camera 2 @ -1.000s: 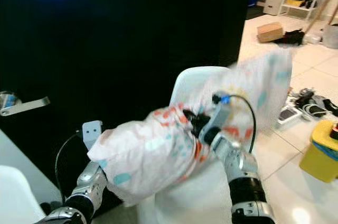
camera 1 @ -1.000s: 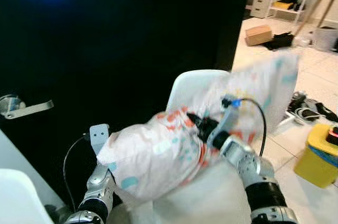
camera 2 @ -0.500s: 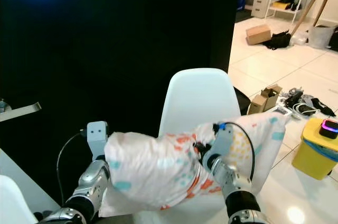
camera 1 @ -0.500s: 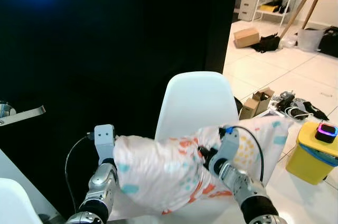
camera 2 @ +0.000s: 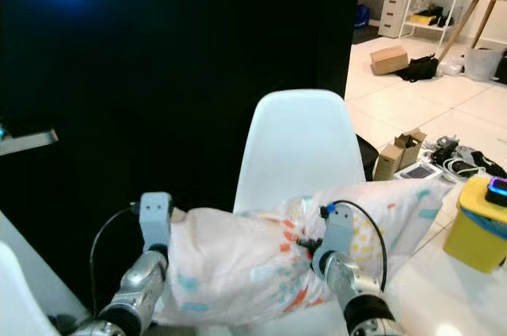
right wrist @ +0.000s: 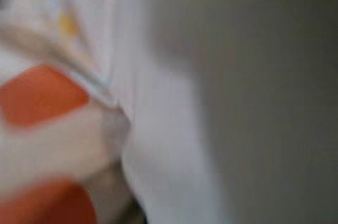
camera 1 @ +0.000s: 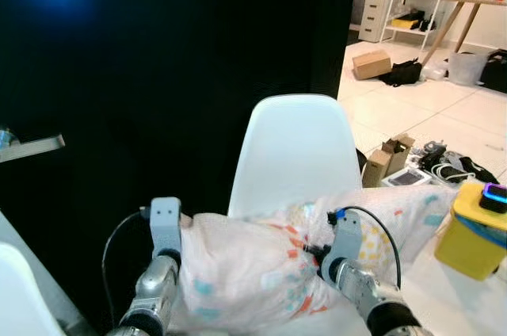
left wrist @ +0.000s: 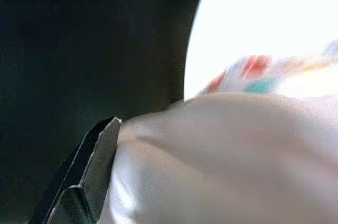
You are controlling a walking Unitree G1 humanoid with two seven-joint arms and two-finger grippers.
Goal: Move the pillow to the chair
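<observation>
The pillow (camera 1: 261, 273), white with red, teal and yellow spots, is held in the air over the seat of the white chair (camera 1: 293, 154), below its backrest. My left gripper (camera 1: 184, 245) holds the pillow's left end. In the left wrist view one black finger (left wrist: 84, 182) presses against the fabric. My right gripper (camera 1: 311, 253) is sunk into the pillow's middle, with its fingers pinching the cloth. The right wrist view is a blur of pillow fabric (right wrist: 105, 102) close up.
A black wall with a silver door handle (camera 1: 32, 146) stands behind the chair. To the right on the tiled floor are a yellow bin (camera 1: 475, 233), small cardboard boxes (camera 1: 384, 158) and cables (camera 1: 444, 166). Another white chair (camera 1: 16, 288) is at the lower left.
Both grippers have brought the pillow down from in front of the backrest towards the seat. The view has shifted a little as well.
</observation>
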